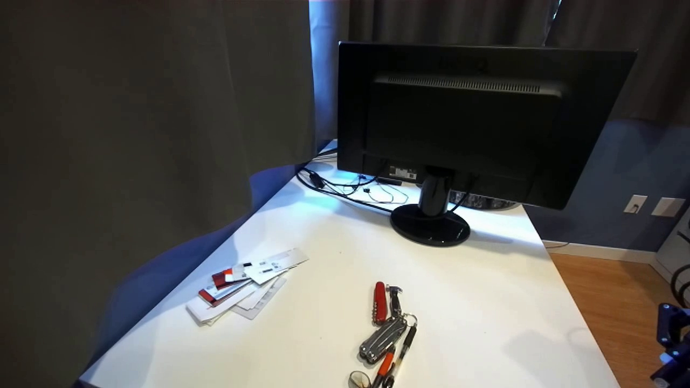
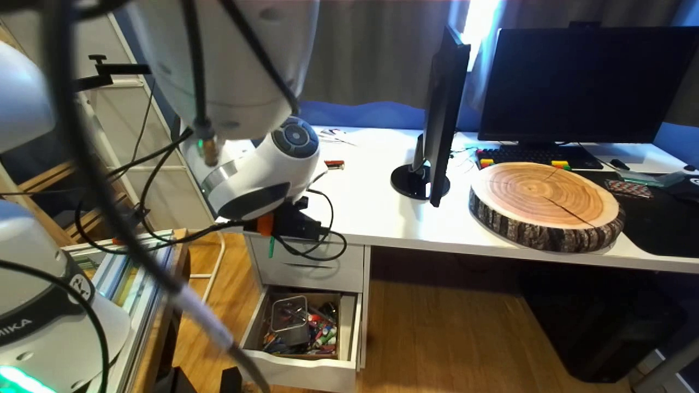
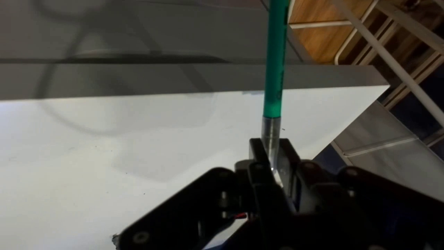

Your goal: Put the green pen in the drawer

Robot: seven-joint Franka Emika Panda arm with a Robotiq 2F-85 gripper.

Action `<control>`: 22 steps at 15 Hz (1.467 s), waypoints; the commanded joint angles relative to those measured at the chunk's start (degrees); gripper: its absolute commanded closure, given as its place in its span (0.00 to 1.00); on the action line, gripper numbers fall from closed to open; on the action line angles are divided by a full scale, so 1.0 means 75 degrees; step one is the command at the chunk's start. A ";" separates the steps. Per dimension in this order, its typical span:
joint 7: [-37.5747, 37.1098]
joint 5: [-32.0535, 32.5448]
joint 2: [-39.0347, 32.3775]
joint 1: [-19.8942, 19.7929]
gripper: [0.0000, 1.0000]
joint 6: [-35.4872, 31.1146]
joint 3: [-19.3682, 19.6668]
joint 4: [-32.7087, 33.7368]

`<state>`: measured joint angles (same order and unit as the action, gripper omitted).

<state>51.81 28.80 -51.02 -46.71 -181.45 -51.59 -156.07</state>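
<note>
The green pen [image 3: 275, 66] is a slim green stick with a clear grey end. My gripper [image 3: 272, 149] is shut on that clear end in the wrist view, and the green part sticks out past the fingertips. In an exterior view the gripper [image 2: 297, 221] is at the desk's front edge, and the pen [image 2: 271, 246] points down in front of the closed upper drawer. The open lower drawer [image 2: 306, 368] is below, with a box of several pens and a clear container in it. The fingertips are hidden there.
The white desk [image 1: 323, 334] bears red and silver tools [image 1: 383, 339], a pile of cards [image 1: 237, 291] and a black monitor [image 1: 474, 124]. A wood slab [image 2: 546, 194] lies farther along the desk. Black cables [image 2: 322, 251] hang by the gripper. The desk edge [image 3: 138, 95] is close.
</note>
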 commanded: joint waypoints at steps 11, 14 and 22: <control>0.2588 0.0693 -0.2526 -0.2029 0.97 -0.0240 0.0955 -0.0114; 0.2658 0.0679 -0.2603 -0.1940 0.97 -0.0442 0.1130 -0.0070; 0.2869 0.0837 -0.3063 -0.1863 0.97 -0.1109 0.1762 0.0335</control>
<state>72.49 33.13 -70.62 -61.16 -187.57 -40.16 -155.58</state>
